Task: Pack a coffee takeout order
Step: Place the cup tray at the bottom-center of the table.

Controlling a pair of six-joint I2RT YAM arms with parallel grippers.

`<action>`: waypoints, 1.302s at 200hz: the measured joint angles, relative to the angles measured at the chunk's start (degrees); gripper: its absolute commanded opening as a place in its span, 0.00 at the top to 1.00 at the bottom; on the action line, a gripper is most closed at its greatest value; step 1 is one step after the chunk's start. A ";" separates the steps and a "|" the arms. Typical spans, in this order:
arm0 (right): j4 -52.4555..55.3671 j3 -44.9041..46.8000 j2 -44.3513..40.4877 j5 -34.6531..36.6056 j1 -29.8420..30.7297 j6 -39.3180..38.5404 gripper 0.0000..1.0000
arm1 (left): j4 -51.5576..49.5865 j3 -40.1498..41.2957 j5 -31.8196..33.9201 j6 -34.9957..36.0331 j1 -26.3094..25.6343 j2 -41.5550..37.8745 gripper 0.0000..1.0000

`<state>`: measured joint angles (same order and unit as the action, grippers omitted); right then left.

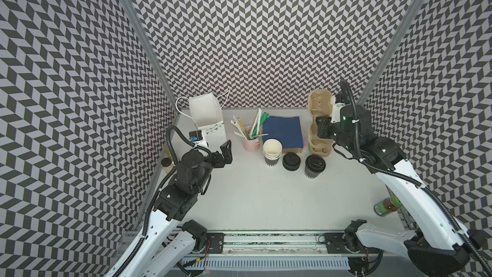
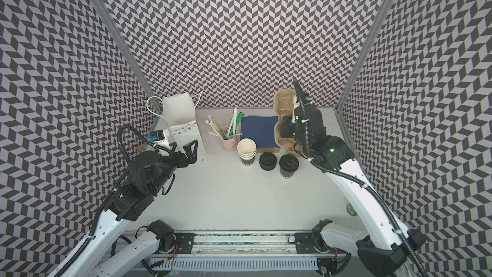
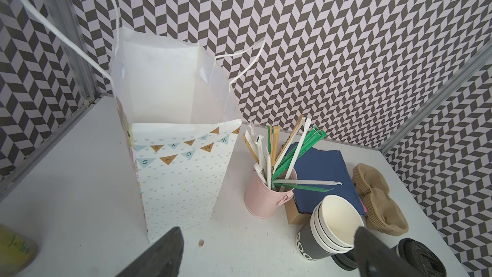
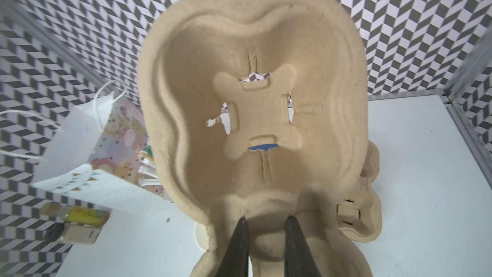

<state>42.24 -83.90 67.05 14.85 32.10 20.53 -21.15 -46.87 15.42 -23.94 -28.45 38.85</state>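
My right gripper (image 4: 266, 218) is shut on the middle ridge of a tan two-cup carrier (image 4: 255, 115). In both top views it holds this carrier (image 1: 318, 105) (image 2: 286, 101) tilted up at the back right, above a stack of more carriers (image 1: 319, 142). The dark cup with a black lid (image 1: 315, 165) (image 2: 288, 163) stands in front of that stack. The navy napkin (image 1: 283, 131) (image 3: 324, 171) lies on a pile at the back middle. My left gripper (image 1: 225, 150) (image 3: 269, 230) hangs open and empty over the table, in front of the white paper bag (image 1: 206, 114).
The bag (image 3: 173, 129) stands open at the back left. A pink bucket of straws and sticks (image 1: 251, 142), a stack of lidless cups (image 1: 272, 150) and loose black lids (image 1: 291, 161) stand mid-table. Bottles lie at the left edge (image 1: 167, 163) and the right edge (image 1: 387, 206).
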 measured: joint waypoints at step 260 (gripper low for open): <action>0.79 33.59 7.34 4.79 33.90 16.06 1.00 | -0.57 -1.86 8.02 -2.51 1.11 -3.96 0.00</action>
<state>43.03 -50.30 74.39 19.64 66.00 36.60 -21.71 -48.73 23.44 -26.46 -27.33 34.89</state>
